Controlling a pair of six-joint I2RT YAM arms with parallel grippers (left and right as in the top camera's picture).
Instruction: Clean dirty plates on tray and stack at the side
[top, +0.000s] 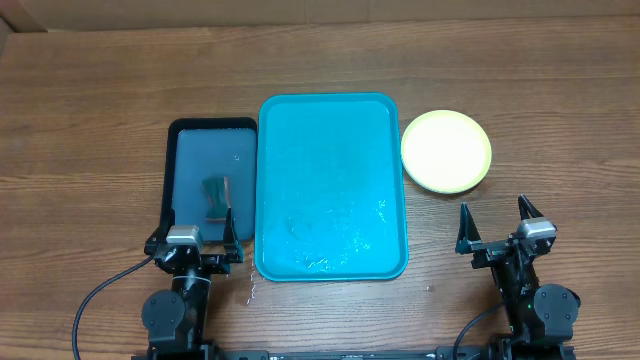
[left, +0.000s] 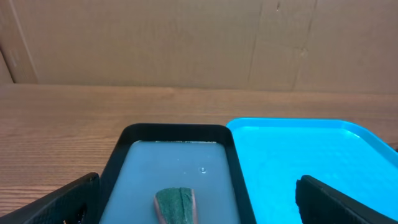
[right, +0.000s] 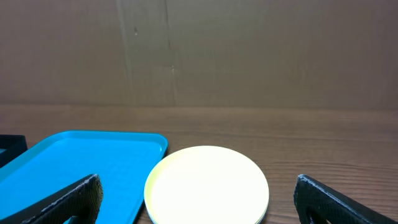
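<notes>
The turquoise tray (top: 331, 99) lies at the middle of a wooden table (top: 90, 90), its long sides running away from the 2 robot arms, with beads of water glinting on its floor toward the near end. A yellow-green plate (top: 446, 150) with a pale centre sits on the table just beside the tray's far right corner; whether the 2 touch, or whether other plates lie beneath it, cannot be told.

The right gripper (top: 494, 214) hovers near the table's front edge, right of the tray, jaws spread wide and holding nothing. The plate lies ahead of it and slightly to its left, well apart from the fingertips. From the right wrist camera, the plate (right: 207, 180) sits between the 2 dark fingers of the right gripper (right: 199, 205) but beyond them, with the tray (right: 74, 162) off to the left.

The left gripper (top: 198, 222) hangs over the near end of a smaller dark navy tray (top: 178, 128), which lies against the turquoise tray's left side and holds cloudy water and a green sponge (top: 216, 194). Its jaws also stand fully apart and empty. From the left wrist camera, the sponge (left: 176, 204) lies between the left gripper's (left: 199, 205) fingers, the turquoise tray (left: 311, 155) ahead on the right.
</notes>
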